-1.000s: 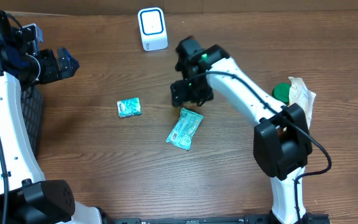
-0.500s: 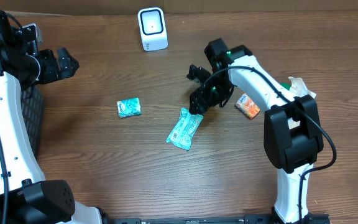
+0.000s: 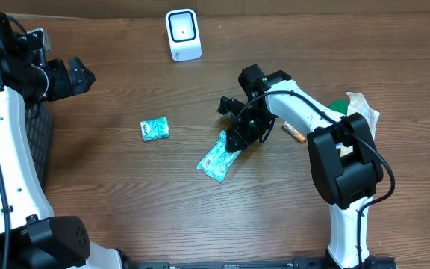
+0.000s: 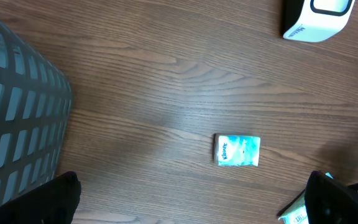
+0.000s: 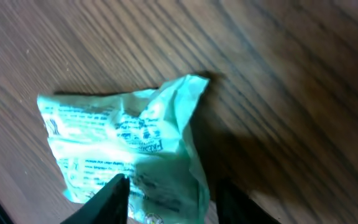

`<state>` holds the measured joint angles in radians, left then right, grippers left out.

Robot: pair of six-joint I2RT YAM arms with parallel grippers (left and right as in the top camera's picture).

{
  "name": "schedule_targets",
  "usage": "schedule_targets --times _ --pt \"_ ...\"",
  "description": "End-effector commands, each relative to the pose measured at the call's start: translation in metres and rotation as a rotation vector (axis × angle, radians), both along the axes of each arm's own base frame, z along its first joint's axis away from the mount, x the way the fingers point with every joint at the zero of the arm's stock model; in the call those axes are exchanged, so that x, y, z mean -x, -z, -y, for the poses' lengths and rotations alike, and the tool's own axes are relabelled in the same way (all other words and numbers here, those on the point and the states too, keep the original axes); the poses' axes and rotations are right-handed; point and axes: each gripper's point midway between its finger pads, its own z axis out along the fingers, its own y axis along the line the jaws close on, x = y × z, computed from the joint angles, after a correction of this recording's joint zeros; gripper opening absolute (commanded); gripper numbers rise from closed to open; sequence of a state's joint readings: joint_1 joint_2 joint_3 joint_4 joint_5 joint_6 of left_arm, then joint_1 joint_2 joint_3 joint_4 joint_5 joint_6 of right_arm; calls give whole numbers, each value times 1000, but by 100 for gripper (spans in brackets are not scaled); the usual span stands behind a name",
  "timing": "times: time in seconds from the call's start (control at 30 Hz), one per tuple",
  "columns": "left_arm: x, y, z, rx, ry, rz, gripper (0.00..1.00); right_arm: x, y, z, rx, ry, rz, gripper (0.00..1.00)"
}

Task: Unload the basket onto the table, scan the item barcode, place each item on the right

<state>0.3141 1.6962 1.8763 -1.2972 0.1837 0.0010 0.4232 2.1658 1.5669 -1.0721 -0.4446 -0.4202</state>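
Brown wood-grain table [image 3: 110, 194] (dark mesh basket [image 4: 11, 106] left).

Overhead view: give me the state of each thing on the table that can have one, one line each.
Left gripper: open, empty, away from the items.
Right gripper: fingers either side of the green packet's end; grip unclear.
Green packet: lying on the table, one end between those fingers.
Tissue pack: lying flat, untouched.
Scanner: upright, nothing in front of it.
Orange packet: lying flat, untouched.
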Motion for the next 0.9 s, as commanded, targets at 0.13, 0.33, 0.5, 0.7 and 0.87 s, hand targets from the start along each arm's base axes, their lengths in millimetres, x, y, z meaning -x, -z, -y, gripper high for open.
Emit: schedule_targets --times 0.13,0.33,0.5,0.7,0.87 --pt "-2 0 4 -1 23 3 100 1 2 -1 35 184 -90 4" --pt "-2 0 4 0 23 3 100 -15 2 -8 75 536 -188 4" --pt "-2 0 4 0 23 3 99 -38 4 -13 99 837 -215 4" --pt "-2 0 4 0 24 3 100 -40 7 -14 130 875 -189 13" --pt "-2 0 4 0 24 3 100 -38 4 -12 98 745 -162 50"
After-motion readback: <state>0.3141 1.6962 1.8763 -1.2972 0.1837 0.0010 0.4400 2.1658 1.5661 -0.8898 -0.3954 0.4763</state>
